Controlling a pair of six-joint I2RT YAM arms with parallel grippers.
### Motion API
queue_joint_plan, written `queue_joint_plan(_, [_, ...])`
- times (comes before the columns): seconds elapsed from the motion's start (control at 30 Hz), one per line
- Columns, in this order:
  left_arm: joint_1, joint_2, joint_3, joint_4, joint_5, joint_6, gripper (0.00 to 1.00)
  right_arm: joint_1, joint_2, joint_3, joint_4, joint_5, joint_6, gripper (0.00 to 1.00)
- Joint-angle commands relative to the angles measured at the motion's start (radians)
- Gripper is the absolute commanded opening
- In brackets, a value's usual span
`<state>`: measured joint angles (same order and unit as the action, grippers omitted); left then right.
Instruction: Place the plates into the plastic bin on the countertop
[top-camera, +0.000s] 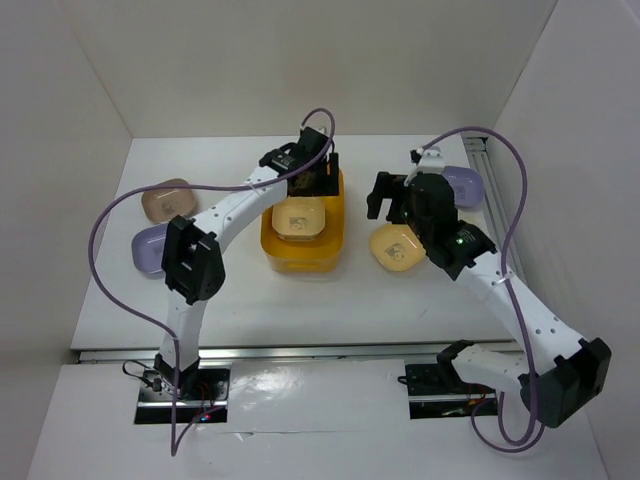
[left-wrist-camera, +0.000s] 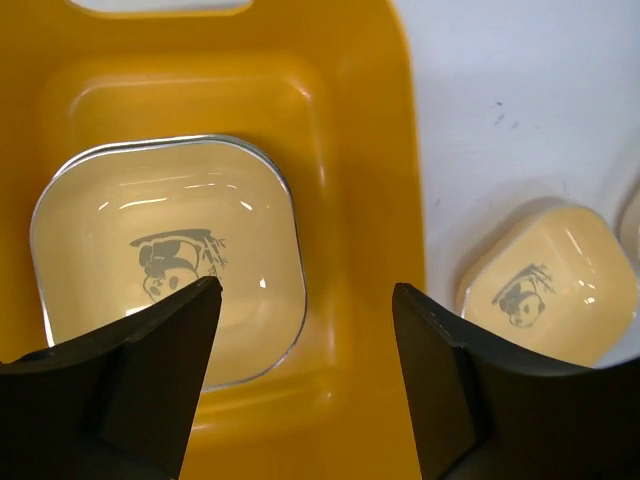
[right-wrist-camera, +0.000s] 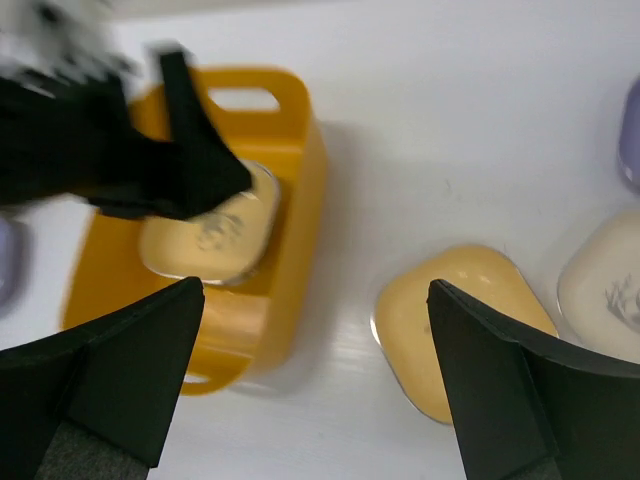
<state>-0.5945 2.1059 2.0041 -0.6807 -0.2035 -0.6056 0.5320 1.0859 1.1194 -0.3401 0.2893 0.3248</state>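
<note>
I find the bin standing mid-countertop, with a yellow plate lying flat inside it. The left claw hangs over the bin, jaws wide apart, holding nothing. The right claw is likewise spread wide and empty, above the counter between the bin and a second yellow plate lying just right of it. A taupe plate and a lavender plate lie left of the bin; another lavender plate lies far right.
</note>
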Motion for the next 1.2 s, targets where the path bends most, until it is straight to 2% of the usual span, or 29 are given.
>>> queue_joint_plan(0.0, [-0.018,-0.139,0.002,0.029,0.016,-0.003,0.83,-0.073,0.029,-0.127,0.029,-0.067,0.034,1.00])
queue_joint_plan(0.13, [-0.041,-0.231,-0.043,0.020,-0.002,-0.003,0.86,-0.122,0.084,-0.246,0.066,-0.096,0.091,1.00])
queue_joint_plan(0.2, [-0.066,-0.283,-0.082,0.020,-0.022,-0.003,0.87,-0.132,0.137,-0.257,0.066,-0.064,0.135,1.00])
queue_joint_plan(0.27, [-0.091,-0.365,-0.158,0.020,-0.059,-0.003,0.97,-0.132,0.173,-0.271,0.056,0.003,0.181,1.00])
queue_joint_plan(0.37, [-0.114,-0.456,-0.267,0.020,-0.085,-0.013,1.00,-0.132,0.152,-0.305,0.015,0.136,0.284,0.99])
queue_joint_plan(0.57, [-0.157,-0.561,-0.410,0.007,-0.149,-0.033,1.00,-0.141,0.088,-0.414,-0.020,0.234,0.439,1.00])
queue_joint_plan(0.77, [-0.192,-0.644,-0.491,0.007,-0.106,-0.069,1.00,-0.204,0.157,-0.510,0.088,0.131,0.482,1.00])
queue_joint_plan(0.87, [-0.192,-0.679,-0.524,0.017,-0.085,-0.069,1.00,-0.225,0.180,-0.556,0.162,0.120,0.482,0.94])
queue_joint_plan(0.9, [-0.192,-0.702,-0.536,0.017,-0.085,-0.069,1.00,-0.225,0.190,-0.566,0.188,0.120,0.499,0.91])
queue_joint_plan(0.97, [-0.202,-0.725,-0.548,0.017,-0.096,-0.069,1.00,-0.234,0.203,-0.587,0.231,0.094,0.499,0.74])
queue_joint_plan(1.03, [-0.212,-0.757,-0.559,0.017,-0.119,-0.069,1.00,-0.234,0.227,-0.599,0.256,0.094,0.499,0.53])
queue_joint_plan(1.07, [-0.212,-0.768,-0.568,0.017,-0.119,-0.069,1.00,-0.234,0.236,-0.599,0.265,0.094,0.499,0.36])
queue_joint_plan(1.17, [-0.212,-0.793,-0.568,0.017,-0.131,-0.069,1.00,-0.234,0.269,-0.581,0.256,0.094,0.508,0.22])
